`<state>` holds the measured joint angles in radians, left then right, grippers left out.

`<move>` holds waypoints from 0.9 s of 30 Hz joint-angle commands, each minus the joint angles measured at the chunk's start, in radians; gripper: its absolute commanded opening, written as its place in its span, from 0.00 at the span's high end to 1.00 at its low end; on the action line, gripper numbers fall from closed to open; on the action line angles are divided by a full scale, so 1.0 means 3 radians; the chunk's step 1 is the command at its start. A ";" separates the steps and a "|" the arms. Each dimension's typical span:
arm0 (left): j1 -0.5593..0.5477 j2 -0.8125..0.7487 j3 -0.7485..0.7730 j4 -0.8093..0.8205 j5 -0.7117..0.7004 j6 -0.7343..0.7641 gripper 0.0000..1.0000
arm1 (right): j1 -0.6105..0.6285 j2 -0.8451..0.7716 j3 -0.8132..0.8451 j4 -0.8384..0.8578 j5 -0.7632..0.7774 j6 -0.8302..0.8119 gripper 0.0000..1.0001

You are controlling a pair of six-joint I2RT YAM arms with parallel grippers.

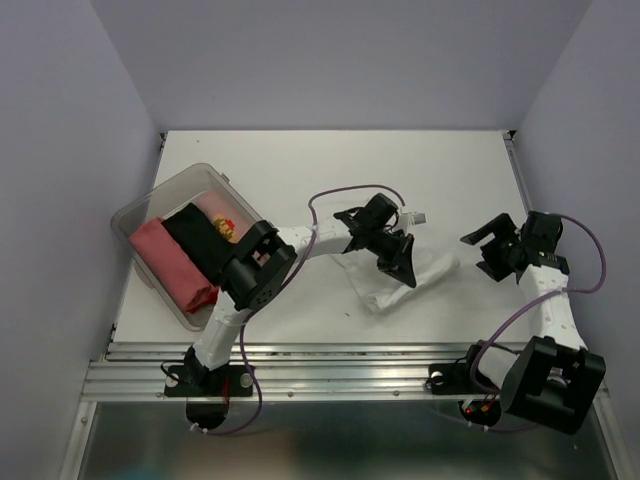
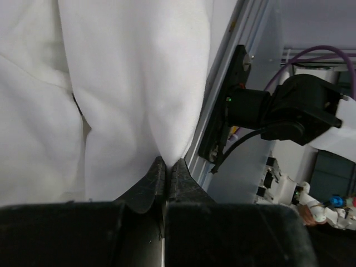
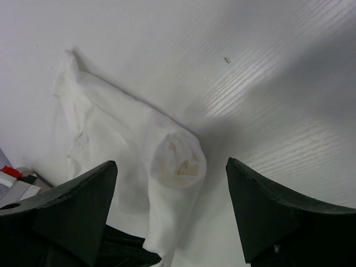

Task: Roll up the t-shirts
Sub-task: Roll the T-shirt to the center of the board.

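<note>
A white t-shirt (image 1: 375,290) lies partly rolled on the table's middle. My left gripper (image 1: 402,265) is raised above the table, shut on a pinched fold of the white cloth (image 2: 167,158); the shirt (image 2: 128,83) fills that wrist view. My right gripper (image 1: 484,252) hovers just right of the shirt, open. In the right wrist view the shirt's rolled end (image 3: 178,161) shows as a tube between and beyond the two spread fingers (image 3: 72,206), untouched by them. More t-shirts lie in the tub: a salmon-pink one (image 1: 165,262), a black one (image 1: 195,240) and a pale printed one (image 1: 225,222).
The clear plastic tub (image 1: 140,215) stands at the table's left edge. An aluminium rail (image 1: 350,365) runs along the near edge, with both arm bases on it. The right arm's base (image 2: 289,108) shows beyond the rail in the left wrist view.
</note>
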<state>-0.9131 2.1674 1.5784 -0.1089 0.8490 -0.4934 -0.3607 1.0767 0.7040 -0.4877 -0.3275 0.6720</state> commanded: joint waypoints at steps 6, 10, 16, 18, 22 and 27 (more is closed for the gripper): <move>0.0205 -0.0061 -0.0010 0.0337 0.0688 -0.0257 1.00 | 0.0139 -0.0383 -0.0071 0.0005 -0.0376 -0.0327 0.37; 0.0262 -0.0015 -0.0020 0.0337 0.0739 -0.0247 1.00 | 0.0221 -0.0470 -0.0204 0.0000 -0.0452 -0.0348 0.37; 0.0272 0.0113 -0.0097 0.0332 0.0765 -0.0247 1.00 | 0.0517 -0.0460 -0.0260 -0.0133 -0.0121 -0.0159 0.23; 0.0272 0.0128 -0.0122 0.0337 0.0765 -0.0252 1.00 | 0.0583 -0.0470 -0.0286 -0.0138 -0.0059 -0.0108 0.26; 0.0287 0.0139 -0.0189 0.0490 0.0760 -0.0354 1.00 | 0.0686 -0.0567 -0.0398 -0.0011 -0.0059 0.0025 0.30; 0.0328 0.0200 -0.0245 0.0562 0.0754 -0.0401 1.00 | 0.0717 -0.0537 -0.0358 -0.0021 -0.0044 0.0010 0.33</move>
<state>-0.8284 2.2303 1.5192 0.0109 1.0443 -0.6010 -0.1539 0.9268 0.5838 -0.5179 -0.3630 0.6632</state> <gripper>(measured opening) 0.058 0.669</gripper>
